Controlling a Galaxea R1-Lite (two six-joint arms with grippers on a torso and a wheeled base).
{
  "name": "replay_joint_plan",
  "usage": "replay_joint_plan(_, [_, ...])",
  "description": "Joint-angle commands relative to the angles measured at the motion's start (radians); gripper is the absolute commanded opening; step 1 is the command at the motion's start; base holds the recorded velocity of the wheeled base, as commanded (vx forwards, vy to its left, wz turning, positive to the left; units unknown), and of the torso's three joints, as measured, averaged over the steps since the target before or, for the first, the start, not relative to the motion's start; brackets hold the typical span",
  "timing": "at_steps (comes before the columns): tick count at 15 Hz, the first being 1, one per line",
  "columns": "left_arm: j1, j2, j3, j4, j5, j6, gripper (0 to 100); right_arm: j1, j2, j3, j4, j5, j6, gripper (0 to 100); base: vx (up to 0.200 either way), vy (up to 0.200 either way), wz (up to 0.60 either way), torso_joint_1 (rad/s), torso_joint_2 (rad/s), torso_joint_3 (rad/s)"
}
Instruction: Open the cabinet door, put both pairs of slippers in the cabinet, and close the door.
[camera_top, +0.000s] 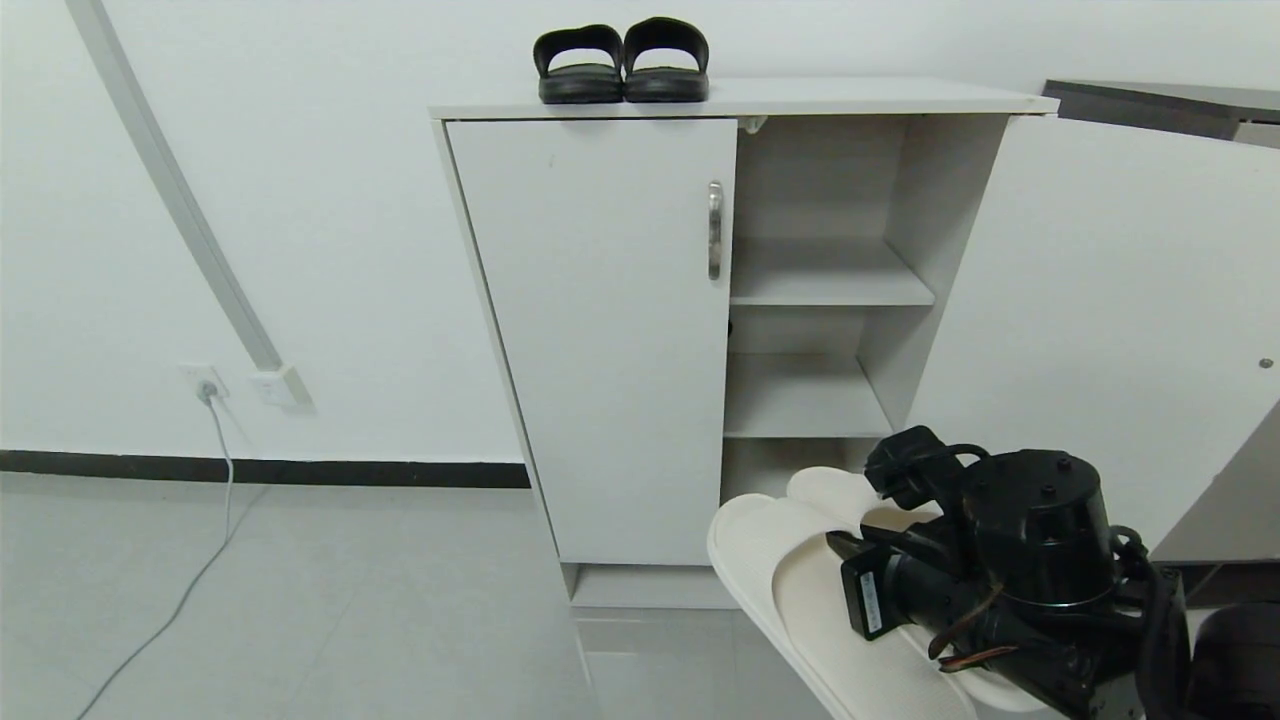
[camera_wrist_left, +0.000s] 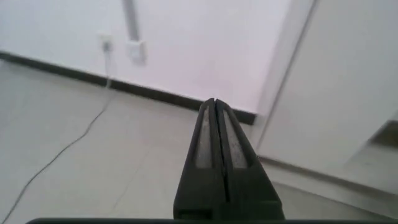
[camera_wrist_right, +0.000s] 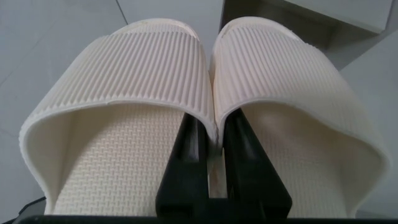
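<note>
A white cabinet (camera_top: 590, 330) stands against the wall; its right door (camera_top: 1110, 330) is swung open and its left door is closed. Bare shelves (camera_top: 820, 285) show inside. A pair of black slippers (camera_top: 622, 62) sits on the cabinet top. My right gripper (camera_wrist_right: 211, 155) is shut on a pair of white slippers (camera_top: 800, 580), pinching the two inner straps (camera_wrist_right: 211, 93) together, low in front of the open compartment. My left gripper (camera_wrist_left: 215, 146) is shut with nothing in it, hanging above the floor left of the cabinet.
A grey cable (camera_top: 190, 570) runs from a wall socket (camera_top: 205, 382) across the tiled floor on the left. A grey conduit (camera_top: 170, 180) slants down the wall. Another grey piece of furniture (camera_top: 1160, 105) stands behind the open door.
</note>
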Motion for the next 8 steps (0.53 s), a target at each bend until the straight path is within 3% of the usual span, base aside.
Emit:
replay_joint_plan(1, [0.060, -0.254, 0.094, 0.098, 0.001, 0.003, 0, 0.002, 0.009, 0.003, 0.000, 0.001, -0.001, 0, 0.000, 0.000, 0.00, 0.000, 0.00, 0.000])
replay_joint_plan(2, [0.062, -0.294, 0.094, 0.138, -0.007, 0.004, 0, 0.002, 0.012, 0.002, -0.002, -0.001, -0.001, 0, 0.000, 0.000, 0.00, 0.000, 0.00, 0.000])
replay_joint_plan(3, [0.060, -0.415, 0.094, 0.264, -0.058, 0.014, 0, 0.002, 0.015, 0.005, 0.000, -0.001, 0.001, 0, 0.000, 0.000, 0.00, 0.000, 0.00, 0.000])
replay_joint_plan(4, [0.054, -0.513, 0.083, 0.319, -0.124, 0.035, 0, 0.002, 0.015, 0.006, -0.002, -0.001, 0.001, 0, 0.000, 0.000, 0.00, 0.000, 0.00, 0.000])
replay_joint_plan(6, [0.051, -0.513, 0.089, 0.294, -0.154, 0.043, 0, 0.003, 0.017, 0.008, -0.003, -0.001, 0.001, 0, 0.000, 0.000, 0.00, 0.000, 0.00, 0.000])
replay_joint_plan(8, [0.051, -0.513, 0.092, 0.288, -0.289, 0.078, 0, 0.005, 0.021, 0.008, -0.003, 0.001, 0.001, 0, 0.000, 0.000, 0.00, 0.000, 0.00, 0.000])
